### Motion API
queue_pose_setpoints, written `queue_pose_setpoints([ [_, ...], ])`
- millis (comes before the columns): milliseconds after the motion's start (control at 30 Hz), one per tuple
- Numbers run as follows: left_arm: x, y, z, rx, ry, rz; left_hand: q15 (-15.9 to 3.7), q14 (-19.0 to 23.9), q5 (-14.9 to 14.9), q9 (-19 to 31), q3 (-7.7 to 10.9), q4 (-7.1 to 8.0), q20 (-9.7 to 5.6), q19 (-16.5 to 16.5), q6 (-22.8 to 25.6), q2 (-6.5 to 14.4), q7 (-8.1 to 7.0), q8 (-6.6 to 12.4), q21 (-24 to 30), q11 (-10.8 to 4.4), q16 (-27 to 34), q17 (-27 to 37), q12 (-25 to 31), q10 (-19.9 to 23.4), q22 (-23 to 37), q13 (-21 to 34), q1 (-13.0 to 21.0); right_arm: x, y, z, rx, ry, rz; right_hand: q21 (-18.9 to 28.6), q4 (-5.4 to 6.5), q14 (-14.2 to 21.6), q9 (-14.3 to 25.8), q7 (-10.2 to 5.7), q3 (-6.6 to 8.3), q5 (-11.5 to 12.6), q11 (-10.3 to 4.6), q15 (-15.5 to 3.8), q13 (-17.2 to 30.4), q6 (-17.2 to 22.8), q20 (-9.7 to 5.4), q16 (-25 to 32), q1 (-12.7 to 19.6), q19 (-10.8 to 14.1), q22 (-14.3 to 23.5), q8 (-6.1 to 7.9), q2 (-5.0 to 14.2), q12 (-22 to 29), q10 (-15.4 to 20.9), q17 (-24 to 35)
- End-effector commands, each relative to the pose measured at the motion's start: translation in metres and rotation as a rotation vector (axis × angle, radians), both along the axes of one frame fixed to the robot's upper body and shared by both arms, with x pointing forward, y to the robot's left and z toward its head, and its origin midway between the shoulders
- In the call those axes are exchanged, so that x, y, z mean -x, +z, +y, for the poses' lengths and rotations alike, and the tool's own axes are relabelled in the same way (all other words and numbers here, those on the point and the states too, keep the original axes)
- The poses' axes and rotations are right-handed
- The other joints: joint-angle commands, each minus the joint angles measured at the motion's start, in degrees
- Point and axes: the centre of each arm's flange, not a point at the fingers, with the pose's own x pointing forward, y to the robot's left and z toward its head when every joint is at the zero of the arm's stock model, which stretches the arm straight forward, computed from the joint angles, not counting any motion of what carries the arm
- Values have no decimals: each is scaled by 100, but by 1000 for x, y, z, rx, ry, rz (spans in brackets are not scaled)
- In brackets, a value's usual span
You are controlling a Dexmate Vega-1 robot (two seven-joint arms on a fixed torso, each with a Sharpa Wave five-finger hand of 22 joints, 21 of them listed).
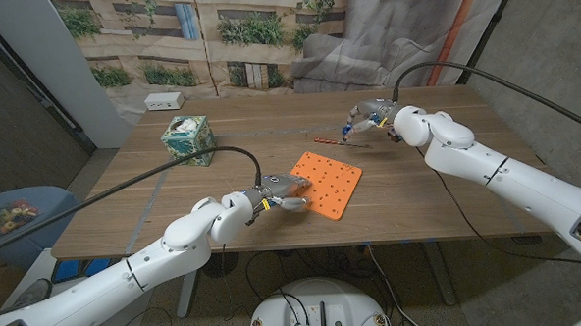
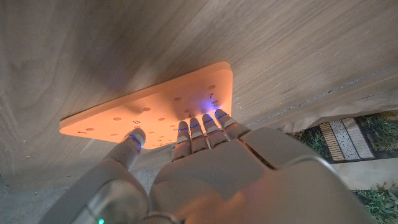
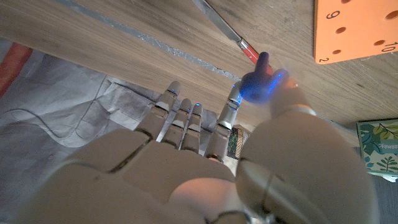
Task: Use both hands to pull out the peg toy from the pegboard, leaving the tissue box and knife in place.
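The orange pegboard (image 1: 328, 182) lies mid-table, its holes bare. My left hand (image 1: 278, 199) presses its fingertips (image 2: 202, 124) on the pegboard (image 2: 155, 109) at the near-left edge, holding nothing. My right hand (image 1: 375, 119) hovers above the table behind the board and pinches the blue peg toy (image 1: 346, 131) between thumb and a finger; the peg toy (image 3: 257, 82) is clear of the pegboard (image 3: 356, 28). The knife (image 1: 325, 140), red-handled, lies on the wood just under that hand, and the knife (image 3: 231, 34) is untouched. The teal tissue box (image 1: 188, 140) stands far left.
A white power strip (image 1: 167, 102) lies at the table's far left edge. A blue bin (image 1: 18, 216) stands on the floor to the left. Black cables arc over both arms. The tissue box (image 3: 379, 149) sits apart from the hands.
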Motion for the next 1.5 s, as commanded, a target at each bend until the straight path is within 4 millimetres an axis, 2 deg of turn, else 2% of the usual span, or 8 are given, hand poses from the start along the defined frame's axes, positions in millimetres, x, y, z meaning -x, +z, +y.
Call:
queue_pose_setpoints([
  [33, 5, 14, 1, 57, 7, -52, -11, 18, -3, 13, 24, -11, -521, 50, 1, 430, -26, -3, 11, -17, -6, 18, -25, -13, 10, 18, 10, -2, 3, -17, 2, -71, -12, -17, 23, -10, 227, -316, -10, 35, -8, -3, -4, 300, 26, -21, 24, -6, 17, 251, 90, -5, 9, 25],
  [833, -3, 33, 16, 240, 112, -171, -23, 61, -4, 13, 47, -17, -503, 109, 38, 423, -37, 4, 22, -27, -3, 16, -25, 10, 10, 19, -4, -2, 7, -43, 61, -236, -39, -11, 16, 28, 235, -317, -23, 39, -26, -29, -4, 301, 20, -12, 16, 11, 16, 263, 100, -8, 36, 35],
  [1500, -9, 45, 31, 367, 158, -249, -31, 97, -4, 13, 74, -34, -485, 166, 74, 427, -49, 8, 28, -41, -3, 14, -18, 53, 9, 19, -4, -8, 5, -64, 109, -260, -66, -7, 23, 28, 243, -317, -42, 39, -54, -52, -1, 263, -3, -19, -16, 28, 15, 260, 103, -20, 36, 45],
])
